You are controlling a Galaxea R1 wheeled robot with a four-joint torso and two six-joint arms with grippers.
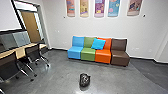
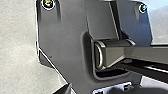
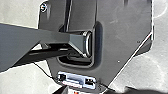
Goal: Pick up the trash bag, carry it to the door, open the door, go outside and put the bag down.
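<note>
A rounded, shiny black plastic trash bag [image 1: 84, 80] sits on the smooth grey floor [image 1: 56, 75] before me, in front of the multicoloured armless sofa [image 1: 103, 53]. I cannot tell how far open my left tool [image 2: 100, 90] or right tool [image 3: 97, 90] is; neither holds the bag.

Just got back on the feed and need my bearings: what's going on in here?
Nothing is being handled right now. The bag sits on the floor ahead of the robot, in front of the row of coloured seats, with nothing touching it, so the robot isn't carrying it. A blue cushion rests across the green and orange seats, and black chairs stand at a table off to the left.
</note>
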